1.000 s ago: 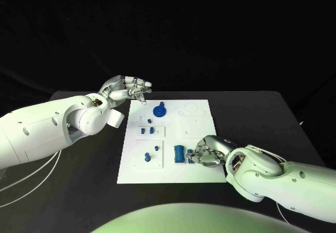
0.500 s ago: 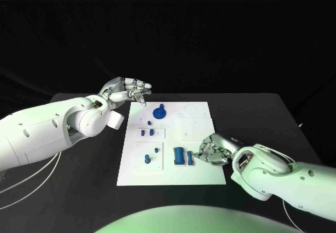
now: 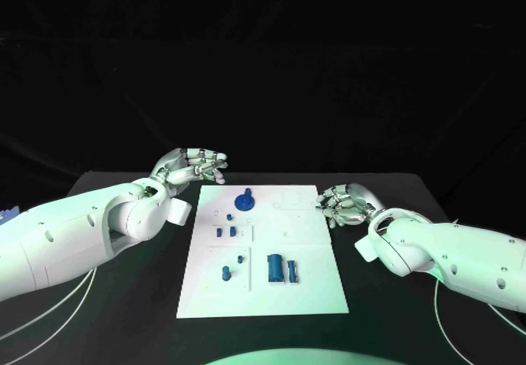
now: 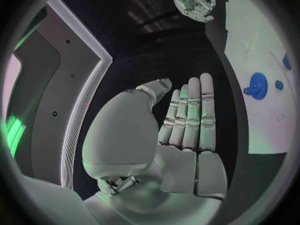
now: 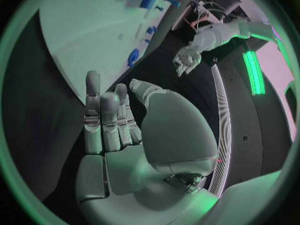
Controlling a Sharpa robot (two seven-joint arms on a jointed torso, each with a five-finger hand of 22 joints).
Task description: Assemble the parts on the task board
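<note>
Black desk (image 3: 131,319). White task board (image 3: 263,251) at centre. Left hand (image 3: 195,166) off board's 10 o'clock corner, right hand (image 3: 345,204) at 2 o'clock edge: both empty, fingers loosely spread. Blue parts: gear (image 3: 245,201) at 12, block (image 3: 277,268) near 6, small pegs (image 3: 228,230) mid-left. Several pieces apparently loose; assembly looks partial.

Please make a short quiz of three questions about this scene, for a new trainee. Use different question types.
1. True or false: the right robot hand holds a blue part.
2. Which robot hand hovers beyond the far left corner of the task board? A) the left robot hand B) the right robot hand
3. Fill in: the round blue gear lies at the board's ____ end, seen from the robot.

Key:
1. False; its palm and fingers are bare in the right wrist view.
2. A
3. far
</note>
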